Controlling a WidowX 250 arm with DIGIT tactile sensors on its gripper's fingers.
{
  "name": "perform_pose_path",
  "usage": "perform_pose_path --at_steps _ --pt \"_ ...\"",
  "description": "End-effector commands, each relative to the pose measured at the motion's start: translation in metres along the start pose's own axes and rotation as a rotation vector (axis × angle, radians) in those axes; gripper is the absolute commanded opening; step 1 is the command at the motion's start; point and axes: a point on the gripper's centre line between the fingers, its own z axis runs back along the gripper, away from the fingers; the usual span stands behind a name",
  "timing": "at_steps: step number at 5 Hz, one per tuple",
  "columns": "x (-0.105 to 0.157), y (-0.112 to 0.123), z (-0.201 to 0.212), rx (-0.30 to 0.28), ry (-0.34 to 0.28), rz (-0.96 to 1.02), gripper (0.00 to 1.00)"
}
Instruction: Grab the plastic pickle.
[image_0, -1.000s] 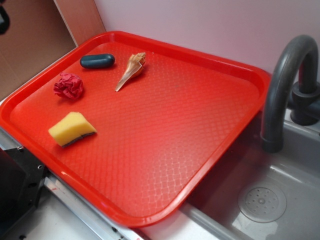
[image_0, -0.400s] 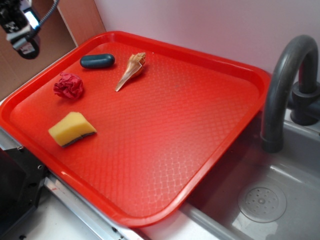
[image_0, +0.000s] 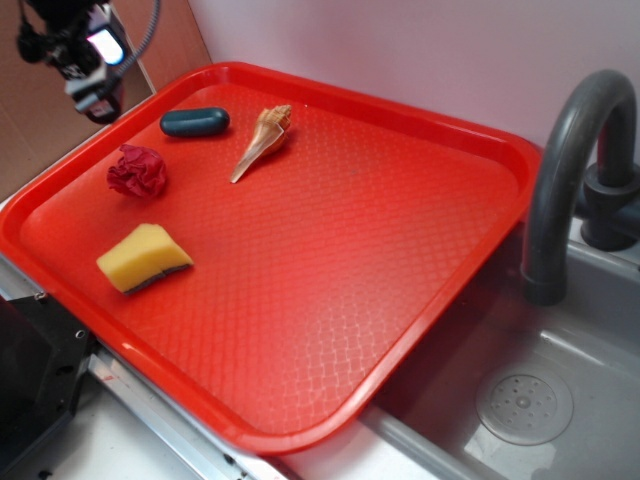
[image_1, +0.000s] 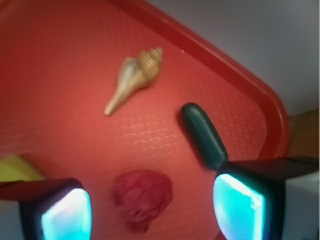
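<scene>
The pickle (image_0: 194, 122) lies untouched near the tray's (image_0: 300, 420) far corner, just beside the shell (image_0: 262, 140), with the paper ball (image_0: 137, 171) nearby. Nothing is grabbed yet; approach and grip remain. The gripper (image_0: 88, 62) hovers apart from the pickle, above the tray's edge, fingers spread and empty.

We see a pale pinkish wall (image_0: 420, 50) behind | a brown cardboard-like panel (image_0: 50, 130) at the far left | a grey sink basin (image_0: 560, 400) with a round drain (image_0: 524, 402) | a dark grey curved faucet (image_0: 570, 150) | soft even light.
</scene>
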Motion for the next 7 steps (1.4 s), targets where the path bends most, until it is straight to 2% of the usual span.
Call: perform_pose_path --at_steps 1,3,4,5,7 --pt "0.015 0.051 -0.020 0.053 0.041 0.022 1.00" --pt "0.025 0.076 -0.052 0.017 0.056 -0.015 1.00" --pt "0.026 0.072 -0.070 -0.009 0.104 -0.039 1.00" --pt "0.029 0.065 -0.076 -0.042 0.096 -0.075 1.00" --pt "0.015 0.059 -0.106 -0.065 0.158 -0.094 1.00"
